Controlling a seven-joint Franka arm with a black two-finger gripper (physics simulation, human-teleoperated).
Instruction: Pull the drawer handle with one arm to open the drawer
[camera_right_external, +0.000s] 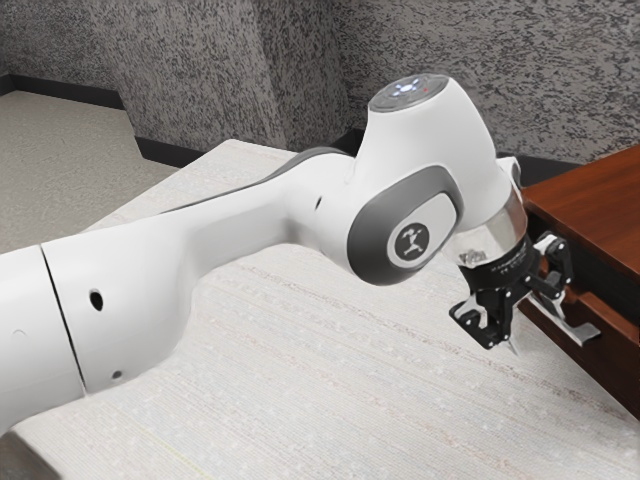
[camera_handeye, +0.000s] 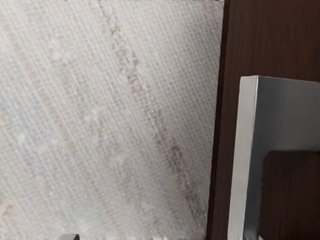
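From the side, the white arm (camera_right_external: 250, 240) comes in from about 9 o'clock and reaches across the pale, woven-looking tabletop (camera_right_external: 300, 400) toward 3 o'clock. Its black jaws hang at the wrist's end, tilted down toward 4 o'clock. They stand apart, with one finger up near the wood and the other lower, toward the tabletop, and nothing is gripped between them.

A dark reddish-brown cabinet (camera_right_external: 590, 200) sits on the tabletop at the exterior view's right, at roughly 3 o'clock. The drawer (camera_right_external: 618, 318) is in the cabinet's face, and its silver handle (camera_right_external: 572, 322) runs along the front as a flat metal bar standing off the wood. The handle lies just beside the jaws, at about 4 o'clock from them. The upper finger is very near the bar's closer end, but I cannot tell whether it touches. I also cannot tell from here whether the drawer is out at all. Behind everything is a speckled grey wall (camera_right_external: 200, 70), and a beige floor (camera_right_external: 50, 160) shows at about 10 o'clock.

The hand's own camera looks down on the tabletop (camera_handeye: 100, 125), whose weave is streaked with faint brownish lines. The drawer's dark wood front (camera_handeye: 280, 40) rises along one side of it. One corner of the handle (camera_handeye: 250, 160) shows there as brushed grey metal bent into a right angle. One leg runs along the wood, the other turns away across it, and dark wood shows inside the bend. The handle sits off to the side of the hand, not beneath it.
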